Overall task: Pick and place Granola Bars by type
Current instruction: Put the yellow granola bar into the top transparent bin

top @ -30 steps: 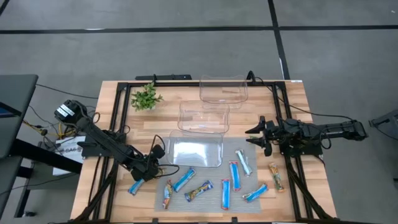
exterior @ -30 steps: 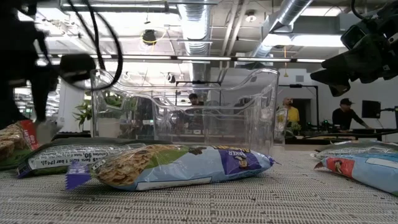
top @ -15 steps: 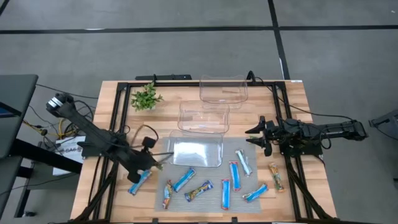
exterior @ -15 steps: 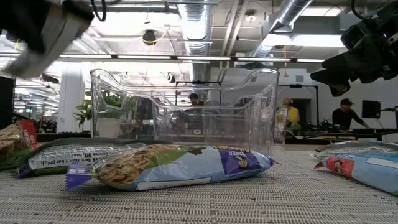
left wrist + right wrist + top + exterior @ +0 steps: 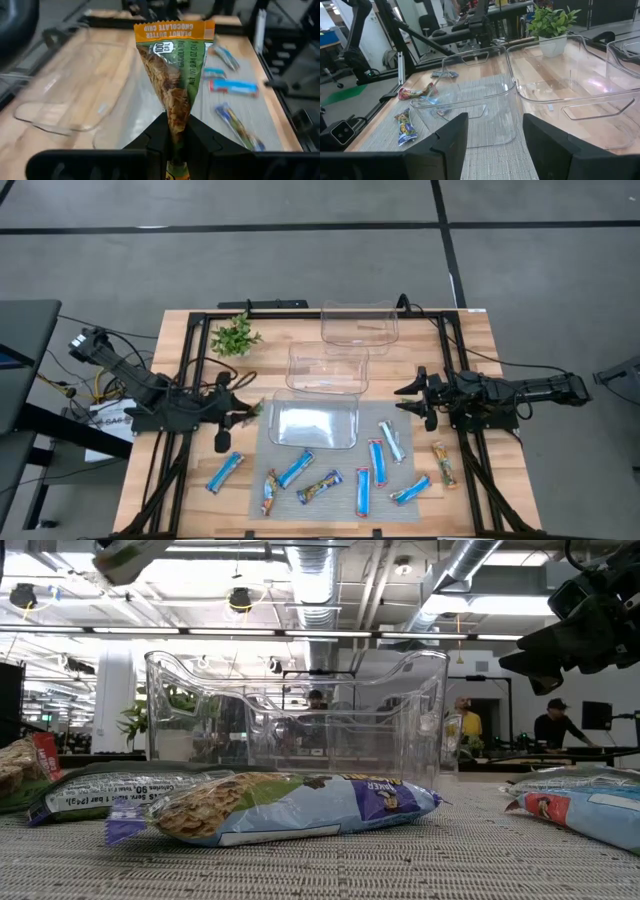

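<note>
My left gripper (image 5: 240, 409) is shut on a granola bar in a green and orange-brown wrapper (image 5: 172, 75). It holds the bar above the table, just left of the nearest clear bin (image 5: 315, 423). Several other bars lie flat on the grey mat (image 5: 330, 505): bright blue ones (image 5: 295, 468) (image 5: 362, 490), red multicolour ones (image 5: 269, 492) and a pale one (image 5: 392, 442). One blue bar (image 5: 225, 472) lies on the wood left of the mat, and an orange-brown one on the wood right of it. My right gripper (image 5: 412, 400) is open and empty, to the right of the bins. It also shows in the right wrist view (image 5: 492, 145). My left gripper pinches the bar between its two fingers near one end (image 5: 176, 137). The fingers come about level from the table's left and lie along the bar. The bar sticks out past the fingertips, its orange sealed end (image 5: 172, 29) farthest from the gripper. It is lifted clear of the table.
Three clear bins stand in a row from near to far: (image 5: 315, 423), (image 5: 328, 367), (image 5: 358, 325). A small potted plant (image 5: 235, 337) stands at the far left. Black rails (image 5: 190, 370) run along the table's sides. People show in the room beyond, in the low view (image 5: 553, 725).
My left gripper has risen from beside the middle of the mat's left edge and gone toward the far edge. It has also turned toward the table's right. It stays shut on the bar, which is now lifted clear beside the nearest bin. The blue bar beside it has stayed where it was.
</note>
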`<state>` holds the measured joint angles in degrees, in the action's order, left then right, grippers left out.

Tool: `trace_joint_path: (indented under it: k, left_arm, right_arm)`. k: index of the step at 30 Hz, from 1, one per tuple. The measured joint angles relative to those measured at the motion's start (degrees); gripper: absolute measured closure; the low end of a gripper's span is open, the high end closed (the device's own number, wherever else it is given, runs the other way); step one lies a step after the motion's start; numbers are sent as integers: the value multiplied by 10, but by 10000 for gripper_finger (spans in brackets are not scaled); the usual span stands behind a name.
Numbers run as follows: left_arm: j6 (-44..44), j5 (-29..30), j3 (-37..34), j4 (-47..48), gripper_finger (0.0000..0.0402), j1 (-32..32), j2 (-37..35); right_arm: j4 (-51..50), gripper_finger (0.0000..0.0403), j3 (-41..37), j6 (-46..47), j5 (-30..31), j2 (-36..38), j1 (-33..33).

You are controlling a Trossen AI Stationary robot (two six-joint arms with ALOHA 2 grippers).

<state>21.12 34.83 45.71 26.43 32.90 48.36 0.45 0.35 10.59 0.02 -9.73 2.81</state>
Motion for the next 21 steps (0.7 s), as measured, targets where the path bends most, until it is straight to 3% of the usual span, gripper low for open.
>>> trace_joint_path:
  k: [4, 11, 21]
  left_arm:
    - [0, -3, 0, -37, 363, -26, 2]
    - [-21, -81, 6, -131, 363, -146, 36]
    - [-131, -143, 173, -141, 363, -341, 198]
  right_arm:
    - [0, 219, 0, 0, 0, 0, 0]
    - [0, 219, 0, 0, 0, 0, 0]
    - [0, 219, 0, 0, 0, 0, 0]
